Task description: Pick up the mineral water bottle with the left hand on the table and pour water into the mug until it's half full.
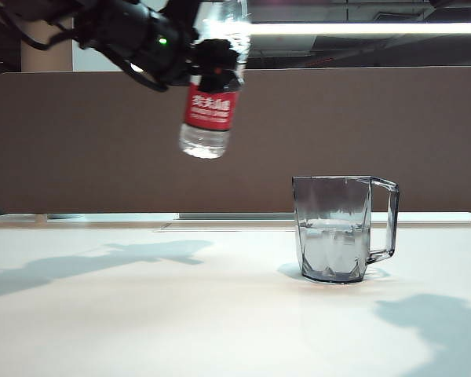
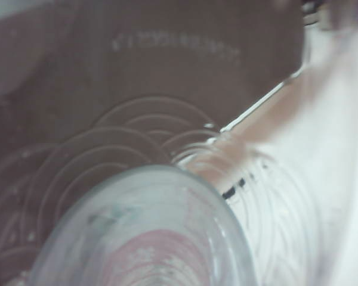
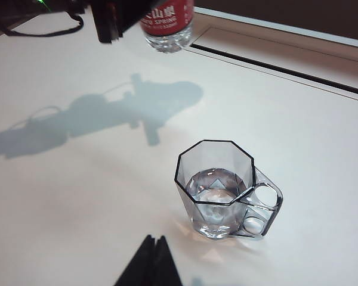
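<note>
Clear mineral water bottle (image 1: pixel 210 94) clamped in left claw (image 1: pixel 202 61) high above table (image 1: pixel 141 314), right claw (image 3: pixel 150 262) closed

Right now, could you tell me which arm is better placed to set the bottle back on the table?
Left. The left gripper holds the bottle aloft left of the mug; the right gripper is shut, empty, near the mug.

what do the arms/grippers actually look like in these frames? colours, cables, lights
The left arm is matte black, with a bulky rounded housing, a small green indicator light and black cables looping off it. The left gripper is black too. Of the right gripper only two dark, tapered fingertips show in the right wrist view; the rest of that arm is out of frame.
</note>
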